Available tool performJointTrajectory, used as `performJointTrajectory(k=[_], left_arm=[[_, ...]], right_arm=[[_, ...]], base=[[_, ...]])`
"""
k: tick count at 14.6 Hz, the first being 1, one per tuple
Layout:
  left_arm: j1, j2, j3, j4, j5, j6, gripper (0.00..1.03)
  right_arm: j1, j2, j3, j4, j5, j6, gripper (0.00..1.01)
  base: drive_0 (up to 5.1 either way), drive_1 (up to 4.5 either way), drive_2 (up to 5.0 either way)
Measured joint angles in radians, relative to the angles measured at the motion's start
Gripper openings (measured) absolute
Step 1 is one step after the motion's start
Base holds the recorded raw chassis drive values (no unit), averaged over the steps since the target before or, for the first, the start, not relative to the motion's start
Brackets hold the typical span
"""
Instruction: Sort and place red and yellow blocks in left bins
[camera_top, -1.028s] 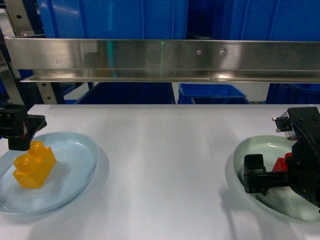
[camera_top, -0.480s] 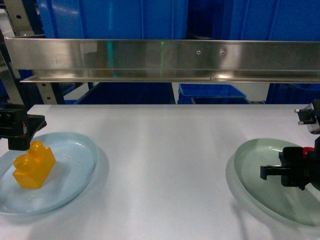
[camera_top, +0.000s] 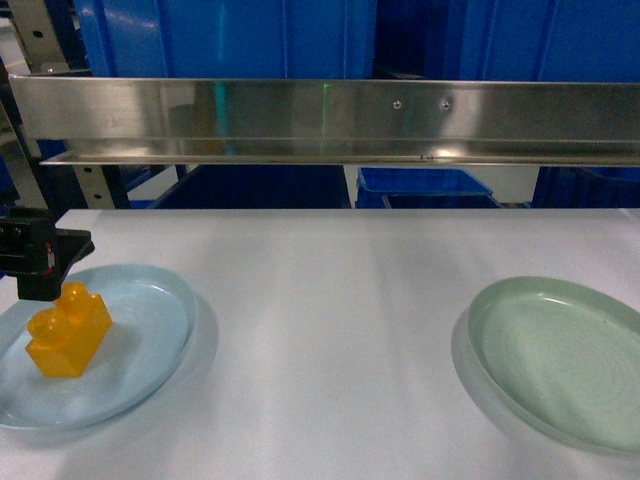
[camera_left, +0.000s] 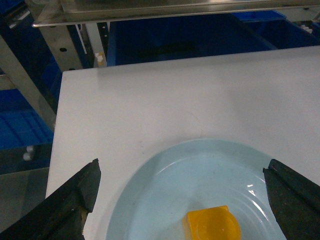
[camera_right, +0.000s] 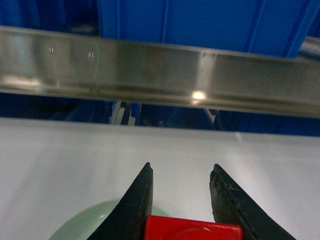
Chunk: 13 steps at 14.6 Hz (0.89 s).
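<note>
At the table's left edge, the left gripper (camera_left: 182, 200) hung over the blue plate (camera_top: 150, 330) with its two black fingers (camera_left: 75, 192) spread wide and nothing between them. The yellow block (camera_top: 68, 330) sat on that plate, right under the gripper and right of the middle of the gap, so the left arm was by far the nearer one. The block's studs pointed up. In the head view its long side ran slanted, from near-left to far-right, and one stud (camera_left: 212, 226) showed from above in the wrist view. To grab it, I think the gripper would only need to go straight down and close across the short sides.

The middle of the table (camera_top: 330, 300) was bare white. Behind its far edge ran a shiny metal rail (camera_top: 330, 110), with the blue bins (camera_top: 220, 35) above and behind it.

Near the right edge, the green plate (camera_top: 560, 360) had nothing on it. The right gripper (camera_right: 181, 200) was out of the head view. In its own view, it was squeezed on the red block (camera_right: 192, 234), lifted above the green plate. Too little of the red block showed to tell which way it pointed.
</note>
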Motion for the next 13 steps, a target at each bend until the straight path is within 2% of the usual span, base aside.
performJointTrajectory(k=[2,3,8,11,13], left_arm=[[0.000,0.000,0.000,0.000,0.000,0.000,0.98],[0.000,0.000,0.000,0.000,0.000,0.000,0.98],[-0.010,-0.010,0.005,-0.038,-0.008,0.000,0.98],[-0.057,-0.098,0.042,-0.126,0.039,-0.019,0.98],[-0.081,-0.082,0.039,-0.131,-0.003,-0.019,0.98]], right_arm=[[-0.023,-0.150,-0.032,-0.050,-0.032,-0.029,0.29],[-0.022,-0.175,-0.054,-0.050,-0.022,-0.042,0.29],[-0.022,-0.169,-0.063,-0.058,-0.021,-0.048,0.28],[-0.022,-0.168,-0.063,-0.058,-0.021,-0.049,0.28],[-0.022,-0.168,-0.063,-0.058,-0.021,-0.050,0.28]], base=[[0.0,0.00,0.0],[0.0,0.00,0.0],[0.0,0.00,0.0],[0.0,0.00,0.0],[0.0,0.00,0.0]])
